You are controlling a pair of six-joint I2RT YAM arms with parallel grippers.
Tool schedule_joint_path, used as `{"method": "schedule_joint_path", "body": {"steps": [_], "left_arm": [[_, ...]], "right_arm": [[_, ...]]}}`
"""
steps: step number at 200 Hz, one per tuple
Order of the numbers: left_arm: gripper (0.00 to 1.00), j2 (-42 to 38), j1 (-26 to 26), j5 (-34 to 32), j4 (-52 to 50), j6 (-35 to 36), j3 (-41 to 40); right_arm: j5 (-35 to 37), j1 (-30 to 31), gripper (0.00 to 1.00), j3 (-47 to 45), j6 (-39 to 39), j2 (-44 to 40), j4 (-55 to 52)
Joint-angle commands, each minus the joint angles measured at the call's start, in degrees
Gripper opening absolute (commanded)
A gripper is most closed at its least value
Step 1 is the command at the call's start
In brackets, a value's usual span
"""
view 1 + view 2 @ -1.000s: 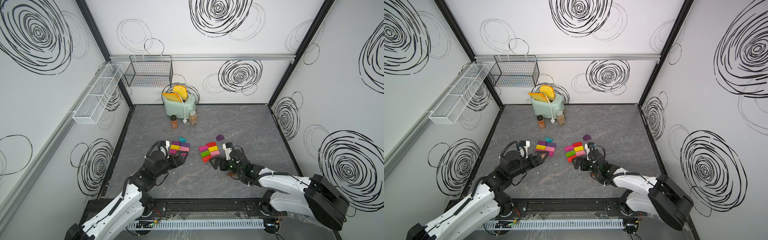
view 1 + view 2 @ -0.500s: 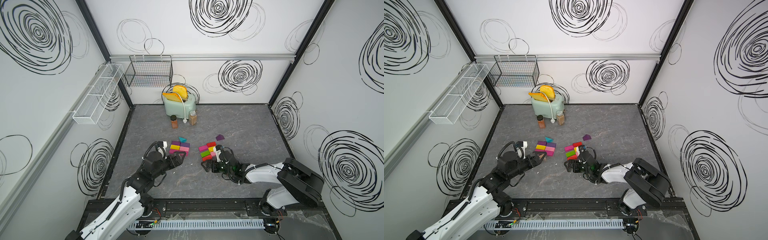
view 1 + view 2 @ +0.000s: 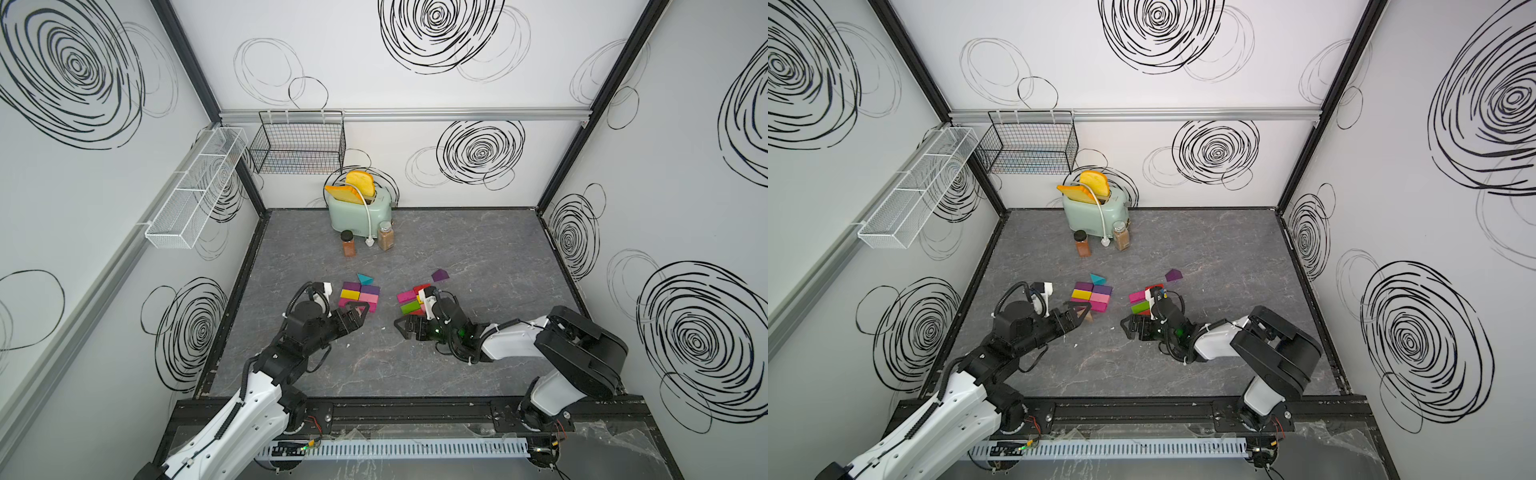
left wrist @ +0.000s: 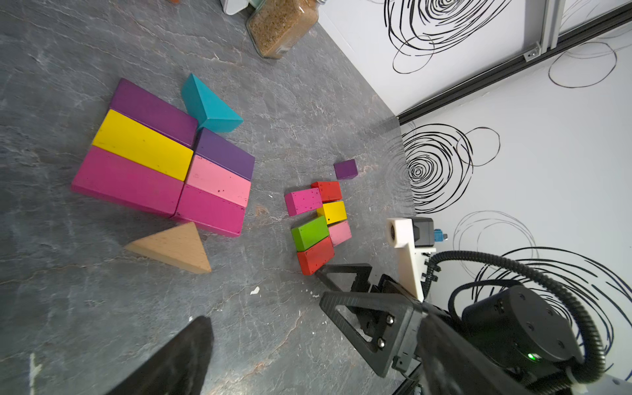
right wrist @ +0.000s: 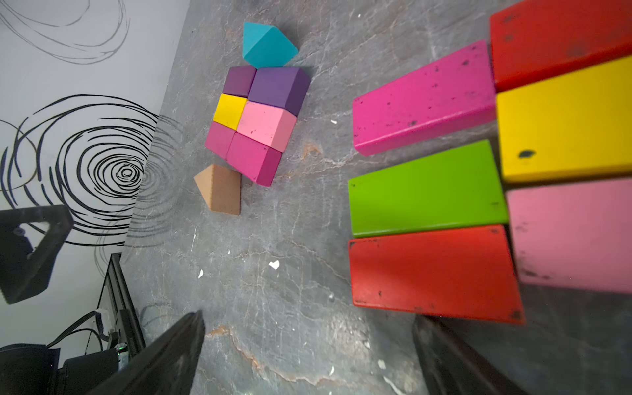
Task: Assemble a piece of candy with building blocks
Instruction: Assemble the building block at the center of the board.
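Two flat clusters of building blocks lie on the grey floor. The left cluster [image 3: 360, 296] [image 4: 164, 160] holds purple, yellow, magenta and pink bricks, with a teal triangle [image 3: 364, 278] behind it and a tan triangle [image 4: 174, 248] in front. The right cluster [image 3: 409, 301] [image 4: 318, 222] holds magenta, red, yellow, green and pink bricks, with a purple triangle [image 3: 439, 275] beyond it. My left gripper [image 3: 354, 316] [image 4: 314, 362] hangs open over the tan triangle, holding nothing. My right gripper [image 3: 409, 325] [image 5: 307, 359] is open and low beside the near red brick [image 5: 434, 270].
A mint toaster [image 3: 359, 208] with toast stands at the back wall, with two brown spice jars [image 3: 348, 243] [image 3: 385, 236] before it. A black wire basket [image 3: 299, 143] and a white one [image 3: 195, 191] hang on the walls. A black rail [image 3: 395, 411] edges the front.
My right gripper has slid leftward along the front of the right cluster while its arm folded in. My left gripper has barely shifted. Both stayed open.
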Motion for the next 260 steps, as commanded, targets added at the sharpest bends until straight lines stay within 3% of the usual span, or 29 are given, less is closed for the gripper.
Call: {"method": "schedule_joint_path", "body": {"steps": [1,260], "left_arm": [[0.98,-0.85,0.80,0.66,1.18,0.95,-0.19],[0.98,-1.49,1.73,1.32,1.76,0.84,-0.14]], "right_arm": [[-0.60,-0.29,0.99,0.27,1.86,2.31,-1.99],[3.51,-1.08,0.99,1.50,0.80,3.02,-4.00]]}}
